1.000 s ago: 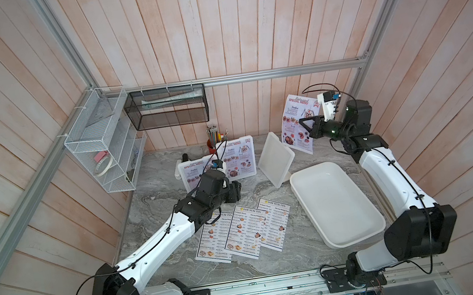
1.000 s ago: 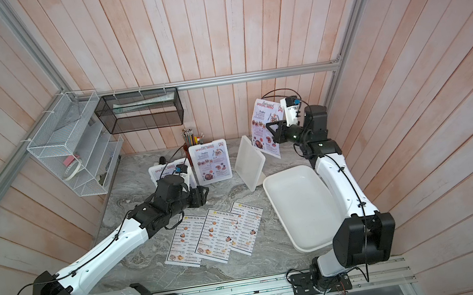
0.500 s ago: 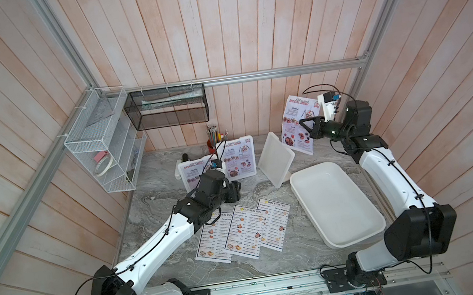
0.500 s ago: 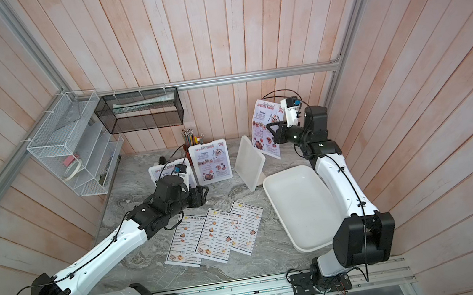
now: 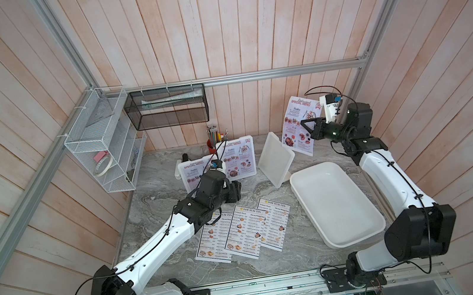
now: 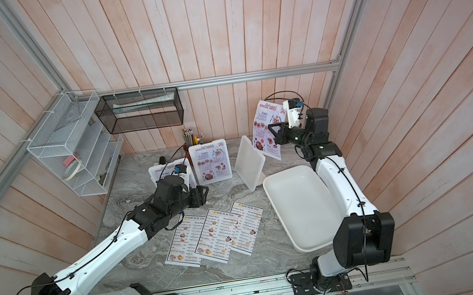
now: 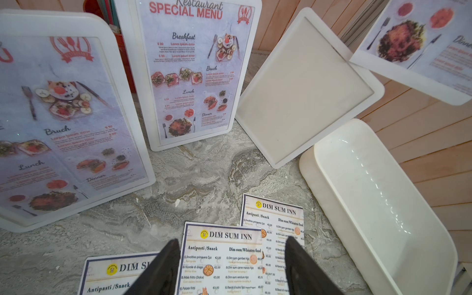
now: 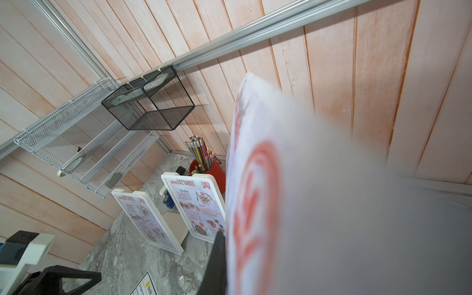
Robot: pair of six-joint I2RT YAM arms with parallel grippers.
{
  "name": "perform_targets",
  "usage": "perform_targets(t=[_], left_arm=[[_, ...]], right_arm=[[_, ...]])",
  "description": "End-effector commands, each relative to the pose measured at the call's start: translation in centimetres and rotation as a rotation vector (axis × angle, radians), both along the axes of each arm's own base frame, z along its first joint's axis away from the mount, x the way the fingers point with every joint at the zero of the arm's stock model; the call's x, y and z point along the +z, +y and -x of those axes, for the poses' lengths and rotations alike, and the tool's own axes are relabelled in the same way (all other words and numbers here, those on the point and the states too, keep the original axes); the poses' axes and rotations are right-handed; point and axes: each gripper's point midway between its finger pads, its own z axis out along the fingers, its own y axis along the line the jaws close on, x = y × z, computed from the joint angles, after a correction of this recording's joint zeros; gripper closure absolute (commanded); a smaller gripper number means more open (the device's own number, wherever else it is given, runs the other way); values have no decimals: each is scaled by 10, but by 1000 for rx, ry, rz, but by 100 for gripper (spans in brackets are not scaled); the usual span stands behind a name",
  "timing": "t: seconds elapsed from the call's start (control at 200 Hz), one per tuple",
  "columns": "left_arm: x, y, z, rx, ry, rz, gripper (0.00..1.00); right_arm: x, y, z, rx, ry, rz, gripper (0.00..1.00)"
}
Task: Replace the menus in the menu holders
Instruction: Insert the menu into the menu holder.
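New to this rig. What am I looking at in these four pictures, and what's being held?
Two robot arms, each ending in a two-finger gripper, work at a marble table. Two pictures look down from overhead; two come from cameras on the wrists. On the table: two upright holders with Special Menu sheets inside, one empty holder, three DIM SUM INN menus lying flat, and a white tray. The right gripper is shut on a third Special Menu sheet, held up off the table. The left gripper is open and empty, near the flat menus.
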Motion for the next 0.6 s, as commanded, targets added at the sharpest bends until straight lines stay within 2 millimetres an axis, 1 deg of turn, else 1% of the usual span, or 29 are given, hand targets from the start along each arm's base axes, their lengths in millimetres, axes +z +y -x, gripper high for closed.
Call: perform_targets(t=[0.0,0.145,0.375,0.595], left_arm=[[-4,4,3,15,6,-8,33],[-5,3,3,14,6,-7,33],[-5,3,2,13,4,-13,33],[-6,3,2,15,6,-12,33]], right_arm=[[19,-2,7,8,-53,-18,100],[17,-2,5,7,-46,-20,100],[5,0,4,22,-12,-27,100],[4,3,5,39,-1,-32,100]])
